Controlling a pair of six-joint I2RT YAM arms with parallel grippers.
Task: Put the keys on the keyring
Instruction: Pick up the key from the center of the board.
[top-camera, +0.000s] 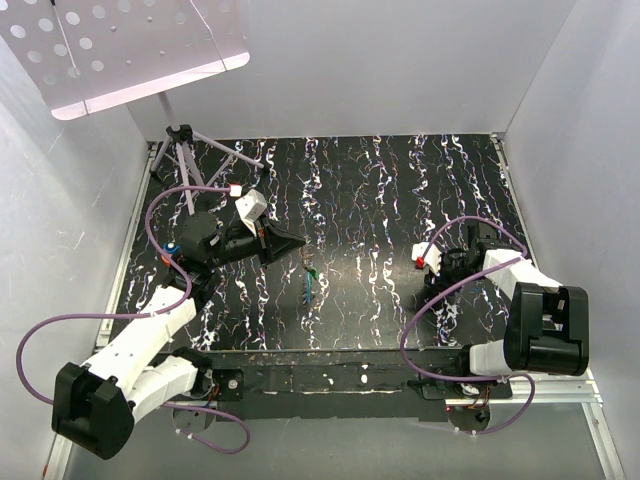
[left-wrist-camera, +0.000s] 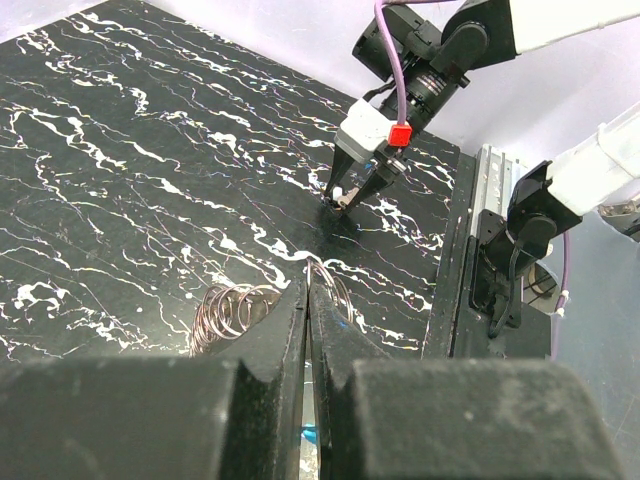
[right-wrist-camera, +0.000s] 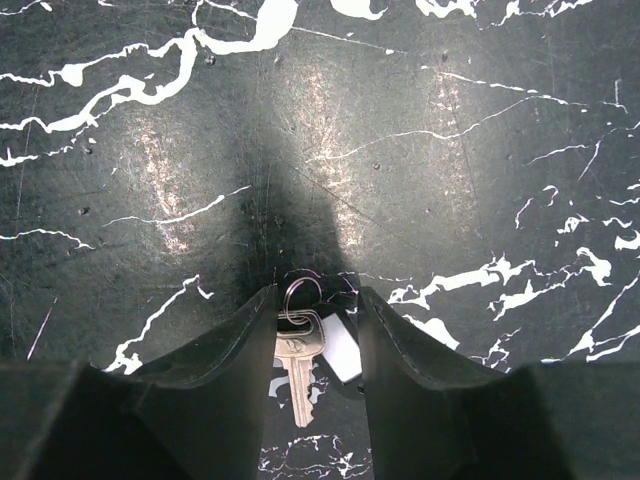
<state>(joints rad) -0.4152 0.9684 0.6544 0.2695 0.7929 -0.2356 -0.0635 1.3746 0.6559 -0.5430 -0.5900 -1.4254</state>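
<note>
Spreading under everything is the black, white-veined worktop (top-camera: 380, 200). The left arm (top-camera: 150, 340) reaches in toward its middle and the right arm (top-camera: 520, 290) bends down onto its right half, so the two working ends are well apart.

The left jaws are clenched. In the left wrist view the keyring (left-wrist-camera: 232, 310), a coil of silvery wire, shows on either side of the closed tips, so they appear to be grasping it well above the surface.

The right jaws stand parted, tips down on the worktop, straddling a silver key (right-wrist-camera: 295, 375) without visibly touching it (a small wire loop passes through its head, and a white scrap (right-wrist-camera: 345, 350) that I cannot identify lies beside it).

Two coloured keys (top-camera: 310, 280), teal-green and blue, sit just beside the left jaws in the top view. I cannot tell whether they already hang on the keyring or lie loose beneath it.

As I judge it, the task is partway at best. The keyring is in hand and presented, but the silver key is neither gripped nor lifted, let alone threaded. What seems left is to close on that key, carry it across to the left side and work its head onto the wire.
</note>
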